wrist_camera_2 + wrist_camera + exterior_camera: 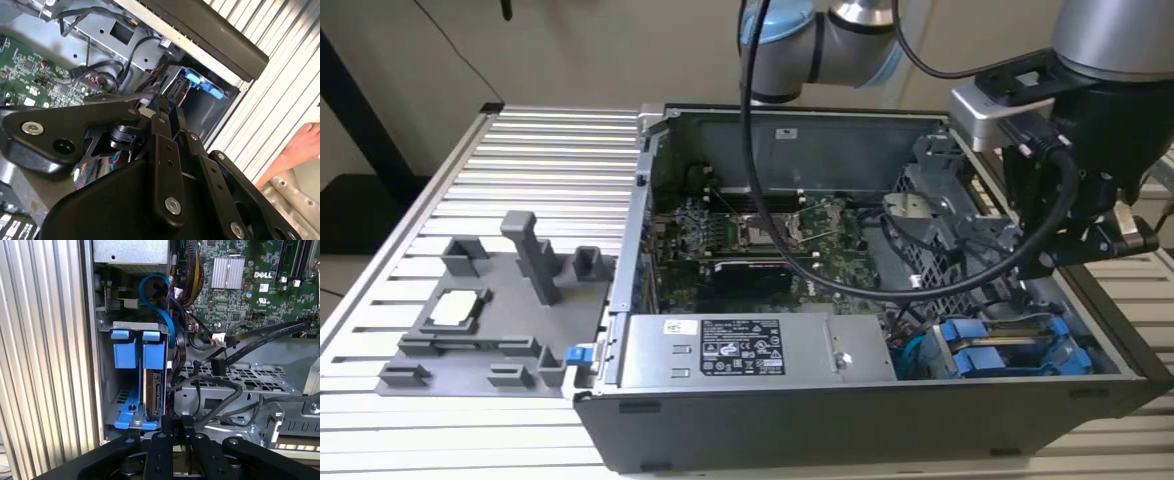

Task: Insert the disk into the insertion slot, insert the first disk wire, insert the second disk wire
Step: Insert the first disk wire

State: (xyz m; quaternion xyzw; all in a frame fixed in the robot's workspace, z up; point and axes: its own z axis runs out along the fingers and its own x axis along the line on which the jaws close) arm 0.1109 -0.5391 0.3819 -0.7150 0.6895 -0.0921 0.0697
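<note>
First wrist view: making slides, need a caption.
Blue-framed disk sits in the insertion slot; gripper close by, beside black cables.

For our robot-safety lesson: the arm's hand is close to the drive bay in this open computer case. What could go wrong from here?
Loose black cables cross right beside the robot's hand; it could snag or tug one.
The disk sits in its blue carrier inside the insertion slot; a skewed push might jam it against the metal walls.
A person's hand is near the computer case; the arm might strike it.
</note>
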